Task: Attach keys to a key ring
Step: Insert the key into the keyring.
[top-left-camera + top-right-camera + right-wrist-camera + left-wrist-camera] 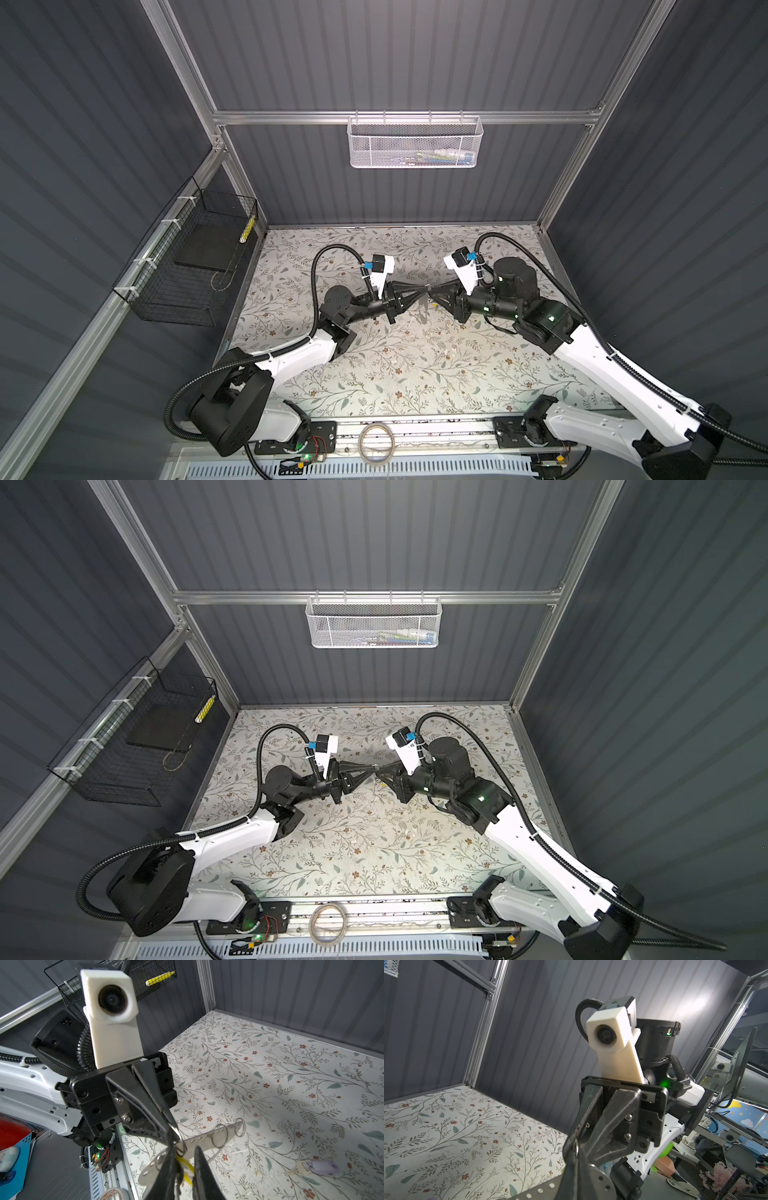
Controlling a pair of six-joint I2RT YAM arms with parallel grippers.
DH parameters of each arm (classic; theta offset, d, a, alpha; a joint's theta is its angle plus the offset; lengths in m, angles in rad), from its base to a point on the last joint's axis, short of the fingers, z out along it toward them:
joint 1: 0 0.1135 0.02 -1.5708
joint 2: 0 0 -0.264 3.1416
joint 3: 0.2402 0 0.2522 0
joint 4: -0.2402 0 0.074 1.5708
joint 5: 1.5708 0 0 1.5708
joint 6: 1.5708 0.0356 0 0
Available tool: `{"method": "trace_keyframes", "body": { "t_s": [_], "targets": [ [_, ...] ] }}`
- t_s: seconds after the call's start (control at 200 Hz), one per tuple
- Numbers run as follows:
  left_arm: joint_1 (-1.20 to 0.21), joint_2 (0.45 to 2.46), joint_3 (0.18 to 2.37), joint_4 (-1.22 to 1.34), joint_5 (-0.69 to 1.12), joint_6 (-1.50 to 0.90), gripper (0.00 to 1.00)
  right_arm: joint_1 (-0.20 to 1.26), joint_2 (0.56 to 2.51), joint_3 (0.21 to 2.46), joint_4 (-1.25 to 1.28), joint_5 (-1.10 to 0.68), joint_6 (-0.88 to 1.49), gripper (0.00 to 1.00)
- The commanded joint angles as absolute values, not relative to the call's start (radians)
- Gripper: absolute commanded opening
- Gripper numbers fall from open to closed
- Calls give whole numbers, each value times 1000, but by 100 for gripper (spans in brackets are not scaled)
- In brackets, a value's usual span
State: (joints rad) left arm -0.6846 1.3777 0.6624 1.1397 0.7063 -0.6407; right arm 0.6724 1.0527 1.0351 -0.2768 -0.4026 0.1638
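Both grippers meet tip to tip above the middle of the floral table [395, 374]. My left gripper [423, 289] [176, 1134] is shut on a thin wire key ring [180, 1140] [576, 1145]. That ring hangs on a flat grey metal strip [207, 1136] [422, 311] with a row of holes and more wire rings. My right gripper [432, 293] [185, 1154] is closing on the yellow key [186, 1164] between its fingers, right beside the ring. The lilac key [321, 1167] lies loose on the table, apart from both grippers.
A tan tape roll [376, 442] [113, 1193] lies on the front rail. A black wire basket [187, 266] hangs on the left wall. On the back rail hangs a white mesh basket [415, 141]. Dark panel walls close in three sides.
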Motion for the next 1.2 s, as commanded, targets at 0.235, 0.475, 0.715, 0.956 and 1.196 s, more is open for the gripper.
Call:
{"method": "trace_keyframes", "body": {
  "t_s": [0.235, 0.475, 0.715, 0.956, 1.196],
  "targets": [
    [-706, 1412, 720, 1164, 814, -667, 0, 686, 1043, 1042, -193, -480, 155, 4],
    [-706, 1392, 726, 1098, 806, -625, 0, 684, 1045, 1058, -255, -462, 118, 0],
    [-705, 1356, 738, 989, 781, -563, 12, 684, 1045, 1075, -312, -456, 82, 0],
    [-703, 1344, 786, 872, 802, -507, 17, 684, 1057, 1097, -363, -477, 54, 0],
    [-692, 1324, 830, 748, 840, -438, 8, 679, 1066, 1115, -411, -477, 36, 0]
  ]
}}
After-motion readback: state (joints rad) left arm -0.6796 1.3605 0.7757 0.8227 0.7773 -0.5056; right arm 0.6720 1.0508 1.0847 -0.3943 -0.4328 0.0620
